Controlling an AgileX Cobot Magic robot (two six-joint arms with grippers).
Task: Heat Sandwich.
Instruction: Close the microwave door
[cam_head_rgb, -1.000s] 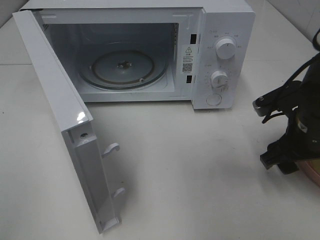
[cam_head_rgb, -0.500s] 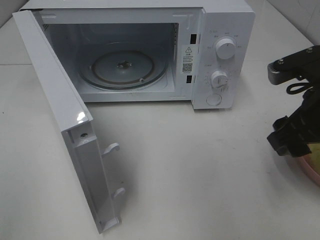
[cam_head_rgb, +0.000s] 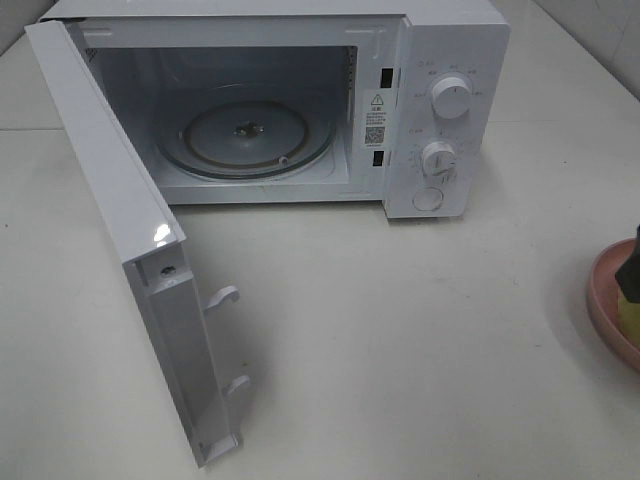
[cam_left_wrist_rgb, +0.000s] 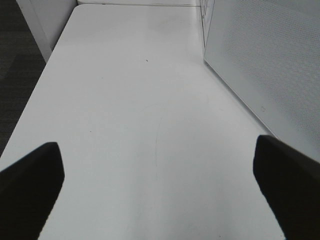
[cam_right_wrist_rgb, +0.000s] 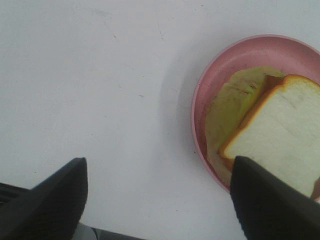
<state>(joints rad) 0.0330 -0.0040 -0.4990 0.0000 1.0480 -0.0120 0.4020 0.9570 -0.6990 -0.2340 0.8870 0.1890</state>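
Note:
The sandwich (cam_right_wrist_rgb: 280, 135), a white bread slice with a brown crust over a yellow-green layer, lies on a round pink plate (cam_right_wrist_rgb: 210, 90). My right gripper (cam_right_wrist_rgb: 160, 200) is open above the table beside the plate, one finger (cam_right_wrist_rgb: 270, 200) over the plate's rim, holding nothing. In the exterior high view only a strip of the plate (cam_head_rgb: 605, 295) and a sliver of the sandwich (cam_head_rgb: 630, 315) show at the right edge. The white microwave (cam_head_rgb: 440, 60) stands with its door (cam_head_rgb: 120, 250) swung wide and its glass turntable (cam_head_rgb: 250, 135) bare. My left gripper (cam_left_wrist_rgb: 160, 185) is open over bare table.
The open door (cam_left_wrist_rgb: 270, 65) juts toward the table's front left, close beside my left gripper. Two knobs and a button (cam_head_rgb: 445, 150) sit on the microwave's right panel. The table's edge and dark floor (cam_left_wrist_rgb: 20, 60) lie on the far side of my left gripper from the door.
My right arm has pulled out of the exterior high view to the right, uncovering the pink plate's rim. The microwave and its door have not moved.

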